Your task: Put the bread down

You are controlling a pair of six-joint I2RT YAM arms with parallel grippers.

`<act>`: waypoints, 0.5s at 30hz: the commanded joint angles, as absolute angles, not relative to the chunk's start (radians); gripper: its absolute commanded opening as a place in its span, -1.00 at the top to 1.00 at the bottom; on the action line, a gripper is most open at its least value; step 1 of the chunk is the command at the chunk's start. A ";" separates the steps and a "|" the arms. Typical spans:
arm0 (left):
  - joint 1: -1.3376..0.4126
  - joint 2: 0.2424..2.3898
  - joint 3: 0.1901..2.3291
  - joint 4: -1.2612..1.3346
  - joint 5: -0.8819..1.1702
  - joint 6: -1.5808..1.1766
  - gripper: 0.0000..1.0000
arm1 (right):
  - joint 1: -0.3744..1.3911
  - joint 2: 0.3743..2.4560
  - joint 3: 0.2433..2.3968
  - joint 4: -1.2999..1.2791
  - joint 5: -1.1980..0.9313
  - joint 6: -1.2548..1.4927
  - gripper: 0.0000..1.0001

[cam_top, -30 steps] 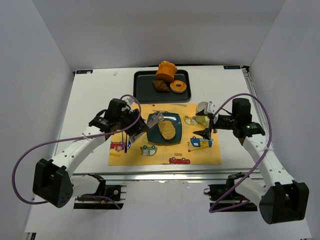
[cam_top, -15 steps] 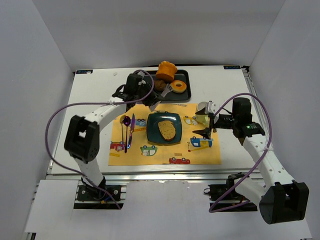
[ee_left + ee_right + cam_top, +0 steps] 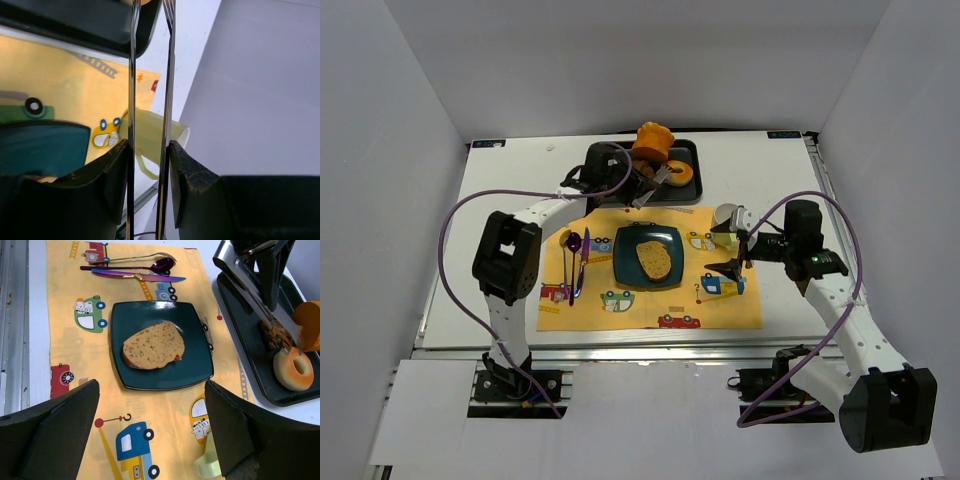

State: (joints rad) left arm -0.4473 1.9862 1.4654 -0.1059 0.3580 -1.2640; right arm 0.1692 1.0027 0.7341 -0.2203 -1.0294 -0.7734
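Observation:
The bread (image 3: 655, 260) is a golden-tan slice lying flat on the teal plate (image 3: 625, 268) in the middle of the yellow placemat. It also shows in the right wrist view (image 3: 154, 345). My left gripper (image 3: 630, 188) reaches to the back tray and is shut on metal tongs (image 3: 658, 180). The tongs' tips hang over the tray between the brown lump and the donut, away from the bread. In the left wrist view the two tong blades (image 3: 131, 75) run between my fingers (image 3: 117, 165). My right gripper (image 3: 732, 250) is open and empty, right of the plate.
A dark tray (image 3: 605, 185) at the back holds an orange pastry (image 3: 653, 140), a donut (image 3: 677, 176) and a brown lump (image 3: 270, 335). A pale green mug (image 3: 726, 220) lies by my right gripper. Purple cutlery (image 3: 577, 262) lies left of the plate on the placemat (image 3: 720, 312).
My left arm has swung with the tongs from beside the plate back to the tray. The bread stays on the plate. The right arm has not moved.

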 commanded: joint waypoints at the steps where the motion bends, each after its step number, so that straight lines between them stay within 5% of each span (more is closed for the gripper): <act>1: -0.445 1.971 1.500 -0.048 0.379 -1.304 0.08 | 0.163 0.988 0.726 -0.179 -1.054 -0.762 -0.79; 15: -0.445 1.997 1.499 -0.061 0.388 -1.330 -0.03 | 0.163 0.988 0.726 -0.175 -1.055 -0.758 -0.79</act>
